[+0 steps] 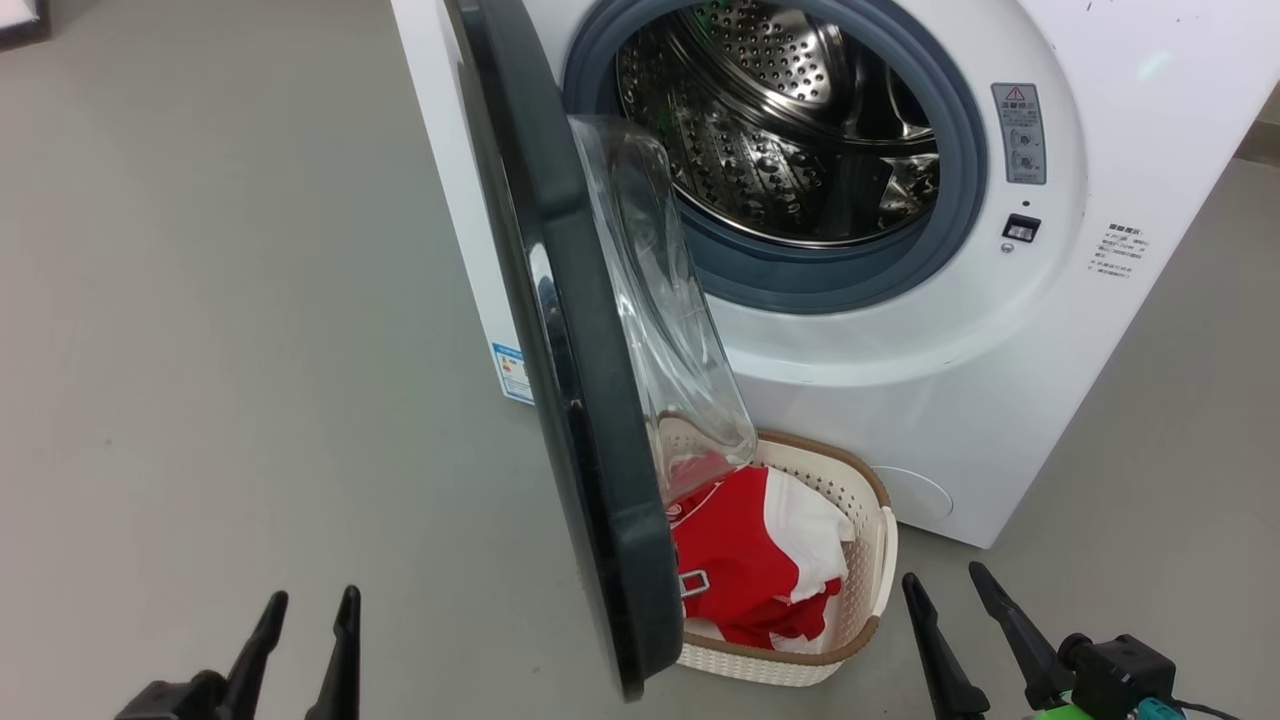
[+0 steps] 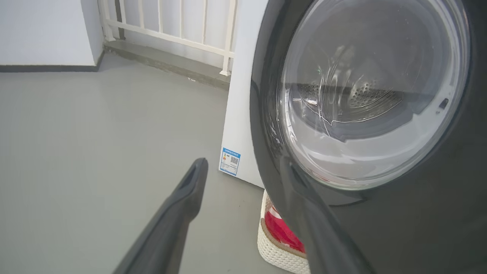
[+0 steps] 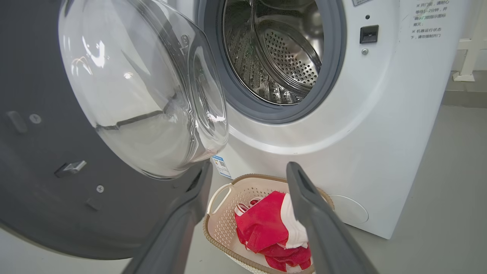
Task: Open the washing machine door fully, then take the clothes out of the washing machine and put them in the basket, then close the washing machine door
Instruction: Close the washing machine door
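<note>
The washing machine [image 1: 900,380] is cut off at the top edge. Its door [image 1: 570,400] stands open, swung out from the machine's front. It hides the left part of the basket [image 1: 860,600], which sits on the floor just before the machine. Red clothes [image 1: 740,560] lie in the basket. The left gripper [image 1: 314,593] and right gripper [image 1: 944,573] have their fingers spread and hold nothing.

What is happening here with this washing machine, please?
A robot with two arms is emptying the washing machine. The washing machine door stands open, and the drum looks empty as far as one can see. The red and white clothes lie in the basket on the floor before the machine. The left gripper and the right gripper are open and hold nothing. The door is not yet closed.
</note>
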You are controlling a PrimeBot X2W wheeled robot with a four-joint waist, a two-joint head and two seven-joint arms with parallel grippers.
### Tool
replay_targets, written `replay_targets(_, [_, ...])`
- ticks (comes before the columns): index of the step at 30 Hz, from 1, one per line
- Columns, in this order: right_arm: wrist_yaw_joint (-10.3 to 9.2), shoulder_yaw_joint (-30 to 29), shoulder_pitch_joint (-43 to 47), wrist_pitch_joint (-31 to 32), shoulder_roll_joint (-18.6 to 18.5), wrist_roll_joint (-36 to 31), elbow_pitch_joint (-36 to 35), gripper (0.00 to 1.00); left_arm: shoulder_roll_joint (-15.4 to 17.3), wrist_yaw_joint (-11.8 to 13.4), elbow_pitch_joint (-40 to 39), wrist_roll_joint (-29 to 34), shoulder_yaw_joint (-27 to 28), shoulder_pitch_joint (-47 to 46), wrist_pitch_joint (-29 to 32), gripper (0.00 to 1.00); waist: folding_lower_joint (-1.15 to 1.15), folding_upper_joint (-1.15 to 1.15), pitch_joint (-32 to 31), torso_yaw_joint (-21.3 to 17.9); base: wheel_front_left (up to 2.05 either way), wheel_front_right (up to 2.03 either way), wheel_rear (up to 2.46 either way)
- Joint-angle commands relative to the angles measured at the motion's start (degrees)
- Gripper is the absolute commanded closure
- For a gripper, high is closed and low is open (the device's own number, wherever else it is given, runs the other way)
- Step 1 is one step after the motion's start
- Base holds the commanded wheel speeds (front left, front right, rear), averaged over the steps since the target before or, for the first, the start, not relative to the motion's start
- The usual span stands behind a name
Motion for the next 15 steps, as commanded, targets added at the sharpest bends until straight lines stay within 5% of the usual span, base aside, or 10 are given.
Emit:
replay_targets(1, [0.42, 1.3, -2.5, -0.4, -0.2, 0.1, -1.6, 0.0, -0.2, -0.3, -2.1, 5.6, 3.8, -0.5, -0.7, 0.0, 0.0, 0.0, 0.1, 0.0, 0.0, 0.0, 0.0])
replay_targets(6, [0.42, 1.1, -3.2, -0.4, -0.2, -0.1, -1.9, 0.0, -4.1, 0.0, -3.8, 15.1, 7.7, 0.5, -0.7, 0.0, 0.0, 0.0, 0.5, -0.2, 0.0, 0.0, 0.0])
replay_targets(15, [0.42, 0.9, -3.1, -0.4, -0.2, -0.1, -1.7, 0.0, -5.5, 0.5, -4.4, 19.0, 8.7, 1.9, -0.7, 0.0, 0.0, 0.0, 0.3, -0.3, 0.0, 0.0, 0.0])
